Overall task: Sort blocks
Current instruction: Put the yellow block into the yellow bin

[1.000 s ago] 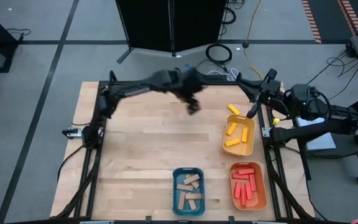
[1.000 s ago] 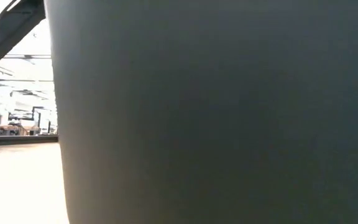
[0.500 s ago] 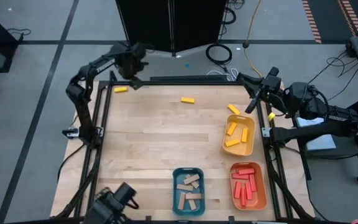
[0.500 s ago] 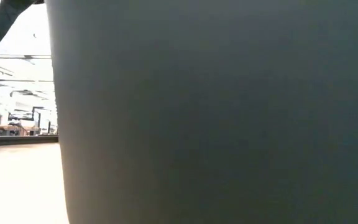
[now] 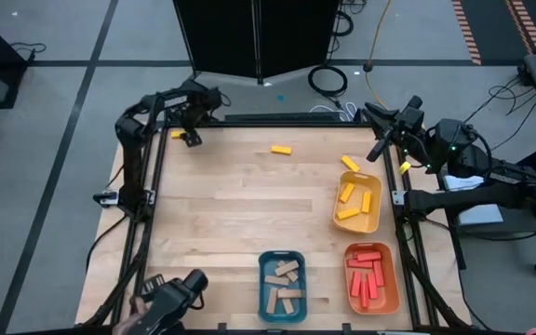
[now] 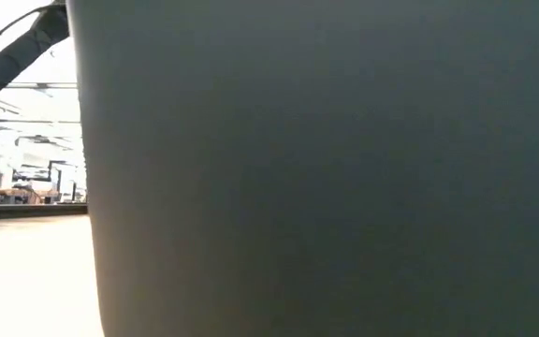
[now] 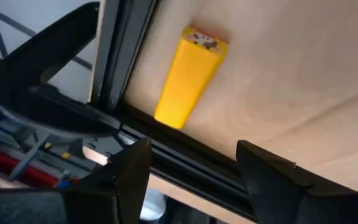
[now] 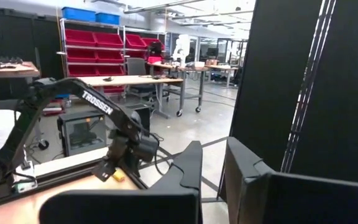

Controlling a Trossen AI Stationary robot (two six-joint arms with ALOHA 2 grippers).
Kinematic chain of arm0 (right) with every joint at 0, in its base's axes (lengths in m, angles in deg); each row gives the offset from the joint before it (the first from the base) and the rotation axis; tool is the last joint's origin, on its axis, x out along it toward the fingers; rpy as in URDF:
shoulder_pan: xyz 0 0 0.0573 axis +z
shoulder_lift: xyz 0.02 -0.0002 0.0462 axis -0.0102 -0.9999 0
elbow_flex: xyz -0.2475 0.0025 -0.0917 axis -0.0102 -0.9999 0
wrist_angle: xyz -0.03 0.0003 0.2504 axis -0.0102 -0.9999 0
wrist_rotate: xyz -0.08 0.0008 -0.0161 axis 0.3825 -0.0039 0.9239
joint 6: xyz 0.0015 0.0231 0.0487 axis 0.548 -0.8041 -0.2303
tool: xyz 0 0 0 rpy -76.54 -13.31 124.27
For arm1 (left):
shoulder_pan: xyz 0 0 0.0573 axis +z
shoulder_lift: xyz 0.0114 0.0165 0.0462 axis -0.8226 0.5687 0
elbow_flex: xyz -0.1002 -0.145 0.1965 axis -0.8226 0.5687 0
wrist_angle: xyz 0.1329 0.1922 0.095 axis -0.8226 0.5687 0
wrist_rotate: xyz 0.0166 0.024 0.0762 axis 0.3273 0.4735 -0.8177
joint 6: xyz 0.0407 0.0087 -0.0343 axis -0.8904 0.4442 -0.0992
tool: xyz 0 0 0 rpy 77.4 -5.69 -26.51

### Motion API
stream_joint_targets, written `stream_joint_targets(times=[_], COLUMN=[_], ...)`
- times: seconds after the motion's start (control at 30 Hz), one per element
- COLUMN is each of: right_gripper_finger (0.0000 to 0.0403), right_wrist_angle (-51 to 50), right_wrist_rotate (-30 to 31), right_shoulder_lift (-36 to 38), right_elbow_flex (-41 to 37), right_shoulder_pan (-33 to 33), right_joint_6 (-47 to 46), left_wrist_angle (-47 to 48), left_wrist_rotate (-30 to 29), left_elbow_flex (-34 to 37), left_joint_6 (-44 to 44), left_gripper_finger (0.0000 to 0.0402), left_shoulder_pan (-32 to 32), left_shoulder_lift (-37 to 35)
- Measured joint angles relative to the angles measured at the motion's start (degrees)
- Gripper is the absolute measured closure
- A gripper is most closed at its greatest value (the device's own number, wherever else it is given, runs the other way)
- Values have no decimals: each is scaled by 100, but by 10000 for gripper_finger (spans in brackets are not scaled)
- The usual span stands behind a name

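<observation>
We're right over the far left corner of the table with the left gripper, fingers spread and empty. Just beneath and ahead of it lies a yellow block, tight against the black frame rail; in the high view it sits at, touching the rail. Its long axis runs roughly along the table's far edge, so we judge the jaws need to straddle its short width.

Further along that far edge, a second yellow block lies loose near the middle, and a third rests just outside the yellow tray.

Over at the far right corner, the right gripper is pressed together, idle. The left arm is clearly nearer the corner block.
</observation>
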Motion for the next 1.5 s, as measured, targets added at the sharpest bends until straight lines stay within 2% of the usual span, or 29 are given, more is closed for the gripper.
stream_joint_targets(times=[0.17, 0.33, 0.6, 0.73, 0.87, 1.07, 1.2, 1.37, 1.5], right_gripper_finger=[403, 403, 403, 403, 403, 403, 403, 403, 403], right_wrist_angle=[-5, -15, -40, 16, 37, 31, 8, -319, -480], right_wrist_rotate=[-31, -33, -32, -31, -29, -28, 7, 2, 7], right_shoulder_lift=[9, 8, 131, 232, 334, 461, 458, 444, 444], right_elbow_flex=[0, 0, 0, 0, 0, 0, 0, 0, 0], right_shoulder_pan=[-2, 0, 0, 0, 0, 0, 0, 2, 0], right_joint_6=[13, 39, 285, 344, 426, 471, 589, 598, 568], left_wrist_angle=[-191, -286, -158, -59, -32, 21, 146, 108, 136], left_wrist_rotate=[-301, -317, -34, 326, 309, 201, 244, 910, 1876], left_elbow_flex=[-2, -6, -34, -47, -36, -94, -333, -629, -786], left_joint_6=[-156, -402, -781, -861, -831, -647, -394, -227, -49], left_gripper_finger=[169, 169, 169, 174, 215, 313, 325, 325, 325], left_shoulder_pan=[63, 94, 198, 243, 224, 126, 26, -280, -591], left_shoulder_lift=[299, 479, 864, 943, 951, 970, 999, 709, 281])
